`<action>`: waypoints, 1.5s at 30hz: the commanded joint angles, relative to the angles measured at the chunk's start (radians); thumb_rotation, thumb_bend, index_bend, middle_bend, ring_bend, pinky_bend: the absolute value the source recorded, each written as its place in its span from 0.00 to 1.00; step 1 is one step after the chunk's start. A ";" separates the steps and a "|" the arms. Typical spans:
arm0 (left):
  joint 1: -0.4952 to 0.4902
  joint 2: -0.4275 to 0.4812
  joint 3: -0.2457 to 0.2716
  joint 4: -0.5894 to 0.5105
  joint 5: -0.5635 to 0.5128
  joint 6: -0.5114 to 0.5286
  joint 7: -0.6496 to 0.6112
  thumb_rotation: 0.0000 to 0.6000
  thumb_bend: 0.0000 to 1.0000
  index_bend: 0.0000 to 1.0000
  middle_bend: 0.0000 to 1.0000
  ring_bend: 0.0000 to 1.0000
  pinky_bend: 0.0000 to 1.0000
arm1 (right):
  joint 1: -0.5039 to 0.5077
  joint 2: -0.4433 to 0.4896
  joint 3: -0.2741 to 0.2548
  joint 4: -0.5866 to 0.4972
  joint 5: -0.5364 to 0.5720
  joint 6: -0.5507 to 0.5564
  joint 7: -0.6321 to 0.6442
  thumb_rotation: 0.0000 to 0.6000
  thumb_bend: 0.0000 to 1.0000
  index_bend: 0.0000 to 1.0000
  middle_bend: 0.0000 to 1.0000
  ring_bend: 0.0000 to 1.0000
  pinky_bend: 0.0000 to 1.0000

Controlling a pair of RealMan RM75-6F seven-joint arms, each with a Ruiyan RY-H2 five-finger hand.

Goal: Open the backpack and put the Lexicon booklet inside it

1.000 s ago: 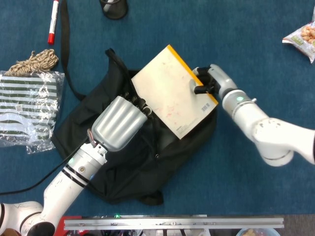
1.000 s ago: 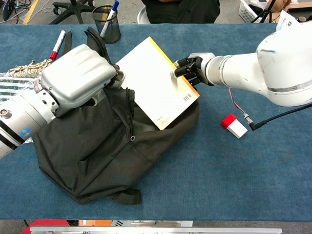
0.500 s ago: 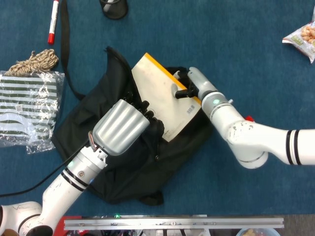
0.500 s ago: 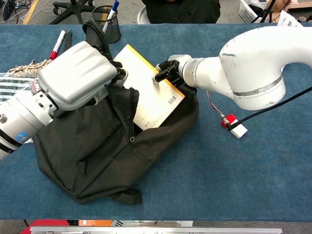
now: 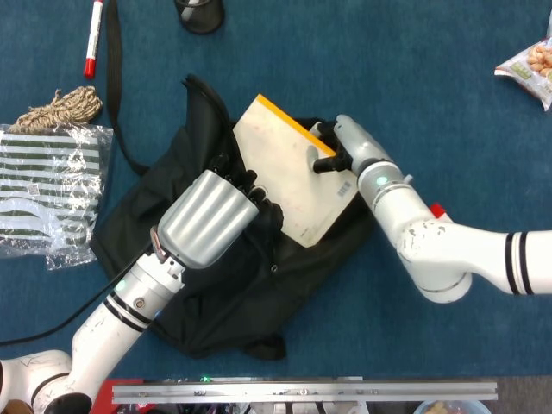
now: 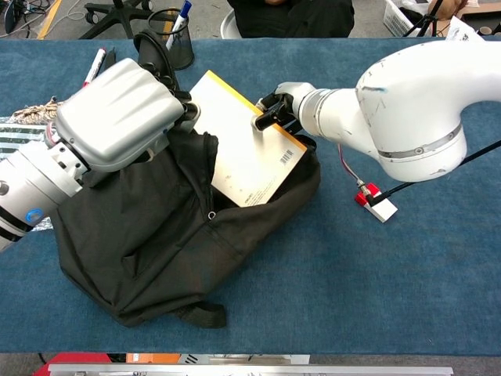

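Two robot hands worked a black backpack [image 6: 180, 235] on the blue desk [image 6: 407, 282], left hand [image 6: 117, 117] gripping its opening, right hand [image 6: 282, 106] pinching the Lexicon booklet [image 6: 246, 153], lower edge tucked inside.

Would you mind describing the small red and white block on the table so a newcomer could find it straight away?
Start at the black backpack in the middle of the blue table. Look to its right, under the right arm, where a small block lies beneath a thin cable. It is the only piece there that is red at one end and white at the other.
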 commanded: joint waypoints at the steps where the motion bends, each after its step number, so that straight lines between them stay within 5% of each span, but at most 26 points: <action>1: 0.004 0.000 -0.003 0.000 0.002 -0.003 0.003 1.00 0.47 0.51 0.49 0.45 0.43 | -0.007 0.009 -0.005 0.000 0.012 0.011 -0.023 1.00 0.53 0.80 0.59 0.47 0.62; 38: 0.062 0.007 -0.043 -0.030 0.013 -0.005 0.040 1.00 0.47 0.52 0.49 0.42 0.45 | 0.021 -0.088 0.081 0.062 0.097 -0.102 -0.149 1.00 0.54 0.80 0.56 0.45 0.62; 41: 0.068 0.010 -0.046 -0.031 0.013 -0.001 0.043 1.00 0.47 0.52 0.49 0.42 0.45 | 0.018 -0.078 0.082 0.066 0.107 -0.138 -0.154 1.00 0.52 0.74 0.52 0.41 0.59; 45: 0.071 0.016 -0.045 -0.032 0.013 -0.006 0.040 1.00 0.47 0.52 0.49 0.42 0.45 | 0.002 -0.053 0.079 0.058 0.101 -0.195 -0.147 1.00 0.49 0.52 0.41 0.31 0.47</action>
